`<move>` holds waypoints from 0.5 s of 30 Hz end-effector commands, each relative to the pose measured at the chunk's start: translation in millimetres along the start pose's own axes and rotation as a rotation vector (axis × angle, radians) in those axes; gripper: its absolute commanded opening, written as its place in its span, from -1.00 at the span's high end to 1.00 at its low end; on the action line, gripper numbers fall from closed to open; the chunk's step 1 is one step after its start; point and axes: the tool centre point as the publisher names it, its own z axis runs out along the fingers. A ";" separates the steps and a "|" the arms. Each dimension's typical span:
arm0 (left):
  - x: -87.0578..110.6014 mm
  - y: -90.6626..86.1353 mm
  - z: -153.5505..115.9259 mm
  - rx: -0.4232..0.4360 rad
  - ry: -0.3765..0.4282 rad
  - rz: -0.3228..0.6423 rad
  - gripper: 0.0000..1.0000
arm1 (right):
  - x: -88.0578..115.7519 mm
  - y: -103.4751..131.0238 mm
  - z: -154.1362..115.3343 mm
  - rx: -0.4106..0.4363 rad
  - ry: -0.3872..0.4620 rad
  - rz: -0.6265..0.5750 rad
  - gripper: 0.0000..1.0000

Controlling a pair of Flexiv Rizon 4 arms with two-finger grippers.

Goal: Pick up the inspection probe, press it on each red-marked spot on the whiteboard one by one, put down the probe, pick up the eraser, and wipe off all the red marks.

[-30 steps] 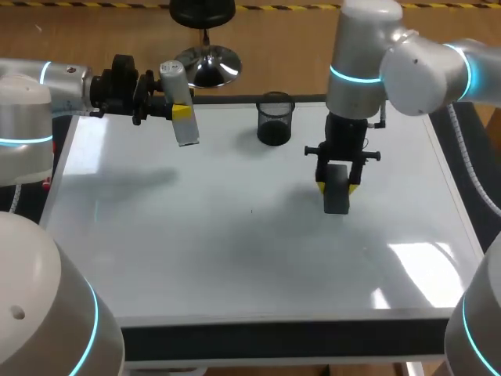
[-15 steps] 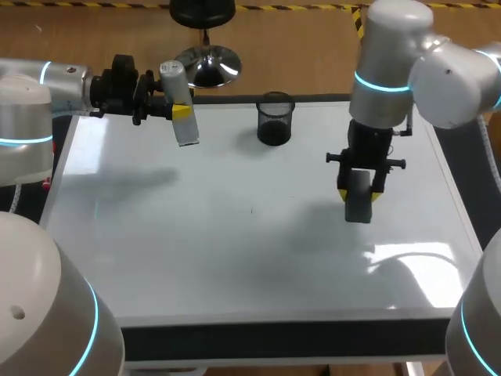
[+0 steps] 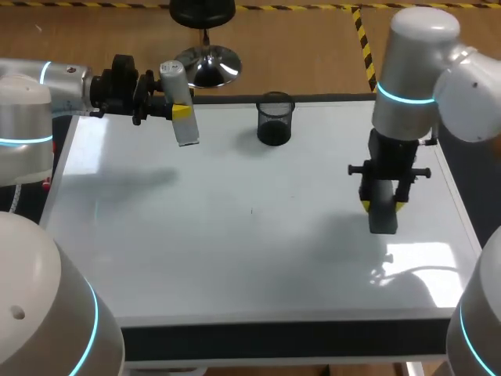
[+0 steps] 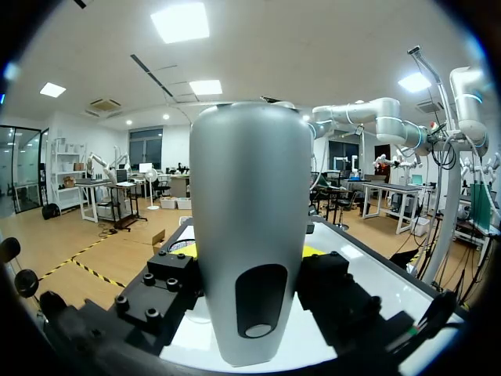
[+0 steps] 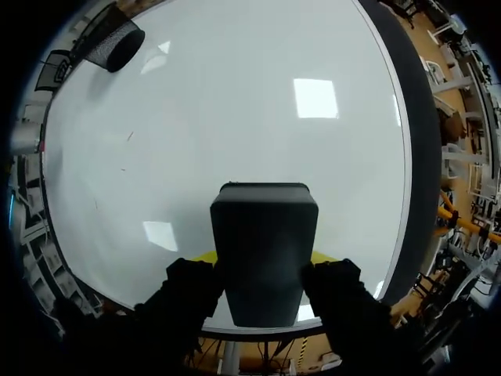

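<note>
1. The cup [image 3: 275,119] stands on the whiteboard [image 3: 235,251] at its far edge, near the middle;
2. the probe [image 3: 178,102], gripped in the left tool [image 3: 181,112], is left of the cup, above the far left corner;
3. the eraser [image 3: 383,218], gripped in the right tool [image 3: 382,205], is above the whiteboard's right side, nearer than the cup.

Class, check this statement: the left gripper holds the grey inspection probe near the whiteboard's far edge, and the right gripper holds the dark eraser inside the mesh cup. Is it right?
Not quite. The eraser is not in the mesh cup. The right gripper holds it over the whiteboard's right side, well apart from the cup, as the head view shows. The left gripper does hold the grey inspection probe near the far edge.
</note>
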 end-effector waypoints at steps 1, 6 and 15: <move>0.4 -1.5 0.4 -0.001 -0.002 0.001 1.00 | -16.0 -6.4 -3.8 -0.007 0.016 -0.007 1.00; 0.4 -1.5 0.4 -0.001 -0.002 0.001 1.00 | -29.2 -7.4 -3.2 0.001 0.025 -0.051 1.00; 0.4 -1.5 0.4 -0.001 -0.002 0.001 1.00 | -49.5 -0.6 -0.8 0.023 0.040 -0.049 1.00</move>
